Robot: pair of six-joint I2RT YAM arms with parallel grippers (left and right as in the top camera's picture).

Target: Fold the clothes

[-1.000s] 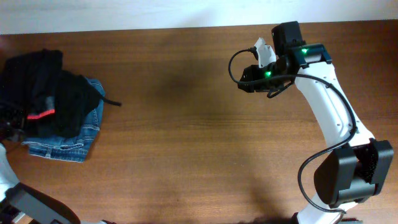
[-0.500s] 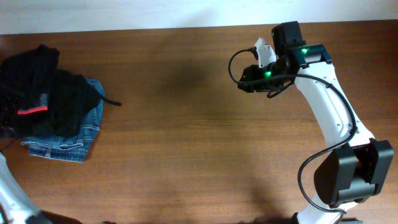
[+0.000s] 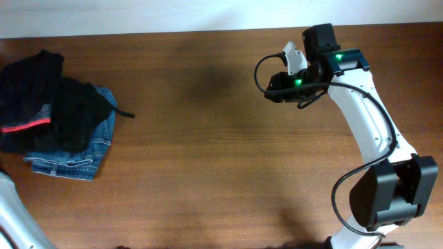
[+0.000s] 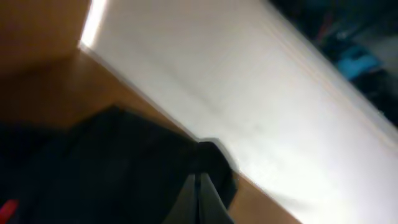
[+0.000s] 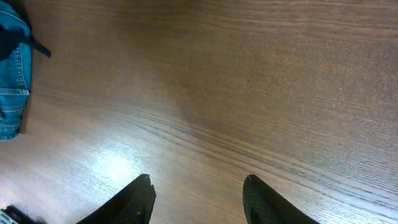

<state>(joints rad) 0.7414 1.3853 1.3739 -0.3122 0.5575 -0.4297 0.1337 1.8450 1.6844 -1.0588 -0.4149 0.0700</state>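
Pick-up step: the black trousers with a red waistband (image 3: 28, 104) lie heaped on blue denim jeans (image 3: 73, 162) at the table's (image 3: 208, 152) left edge, left hand (image 4: 200, 190) shut in the air well above their cloth — catch unconfirmed — right hand (image 5: 198, 193) open, empty; next, drag them clear and flat.

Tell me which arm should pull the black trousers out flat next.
Left. The left end effector is closed high above the black trousers; the right end effector hangs open over bare table, far from them.
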